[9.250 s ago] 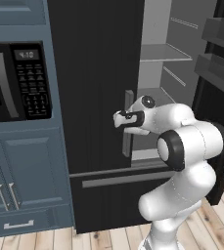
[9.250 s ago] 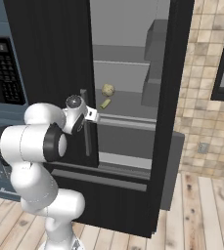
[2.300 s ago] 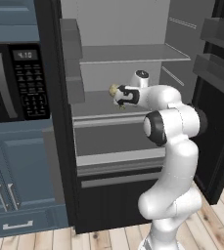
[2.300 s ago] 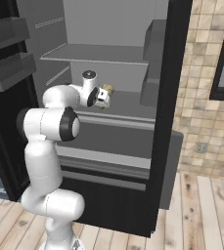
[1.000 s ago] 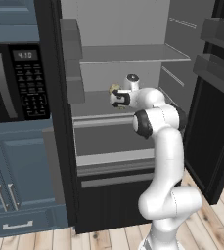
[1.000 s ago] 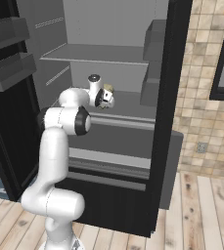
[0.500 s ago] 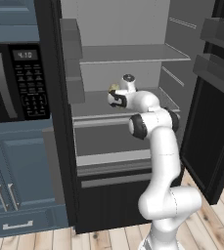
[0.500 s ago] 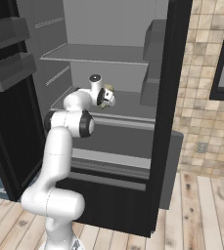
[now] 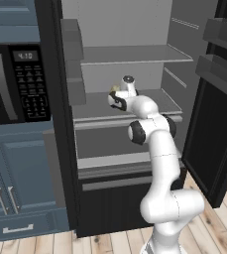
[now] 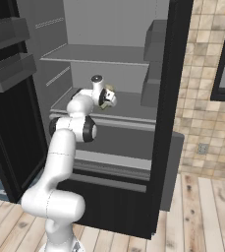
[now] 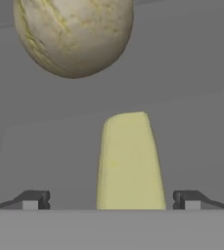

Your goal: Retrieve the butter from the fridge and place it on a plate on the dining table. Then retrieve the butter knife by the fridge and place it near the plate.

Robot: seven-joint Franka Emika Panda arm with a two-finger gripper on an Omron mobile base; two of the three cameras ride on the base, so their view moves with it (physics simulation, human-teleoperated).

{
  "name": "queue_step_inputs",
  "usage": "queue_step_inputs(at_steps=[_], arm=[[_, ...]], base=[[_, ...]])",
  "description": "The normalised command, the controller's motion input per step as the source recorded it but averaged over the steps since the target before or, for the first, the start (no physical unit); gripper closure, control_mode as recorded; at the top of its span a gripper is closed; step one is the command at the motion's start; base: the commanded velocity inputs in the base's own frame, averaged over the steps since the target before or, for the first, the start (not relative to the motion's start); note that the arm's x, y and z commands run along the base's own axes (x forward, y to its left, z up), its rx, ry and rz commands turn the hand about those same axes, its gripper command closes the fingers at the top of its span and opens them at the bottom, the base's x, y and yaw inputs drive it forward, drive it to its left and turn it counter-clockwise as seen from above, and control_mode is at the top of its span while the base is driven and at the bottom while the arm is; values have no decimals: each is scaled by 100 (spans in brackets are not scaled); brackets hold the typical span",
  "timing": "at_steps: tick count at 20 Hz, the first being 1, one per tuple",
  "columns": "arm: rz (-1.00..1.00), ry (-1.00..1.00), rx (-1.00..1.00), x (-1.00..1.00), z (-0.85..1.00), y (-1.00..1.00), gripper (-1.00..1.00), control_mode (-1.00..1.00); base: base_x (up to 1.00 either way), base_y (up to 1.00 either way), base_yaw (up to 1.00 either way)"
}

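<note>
The fridge (image 9: pixel 219 149) stands with both doors open and my arm reaches onto its middle shelf (image 9: pixel 92 106). In the hand view the butter (image 11: pixel 128 163), a pale yellow bar, lies on the grey shelf pointing away from me. My gripper (image 11: pixel 111 200) is open, with one fingertip (image 11: pixel 33 199) on each side of the bar's near end and a clear gap to each. The base views show the gripper (image 9: pixel 116 99) (image 10: pixel 106 98) low over the shelf. The plate, the dining table and the butter knife are out of view.
A round, pale, veined fruit (image 11: pixel 74 34) (image 10: pixel 109 89) sits on the shelf just behind the butter. Door bins (image 9: pixel 219 69) (image 10: pixel 11 54) jut out from the open doors on both sides. A blue cabinet with a microwave (image 9: pixel 16 84) is on the left and a tiled wall (image 10: pixel 202 98) on the right.
The arm has stretched deeper into the fridge, bringing the hand lower and closer to the shelf. The gripper has stayed open.
</note>
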Motion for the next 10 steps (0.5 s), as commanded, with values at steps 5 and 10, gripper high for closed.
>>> queue_step_inputs(at_steps=[5,10], arm=[[0,3,0,2,-2,-1,100,-100],[-1,2,0,-2,-2,-2,100,-100]], base=[[0,0,0],[0,0,0]])
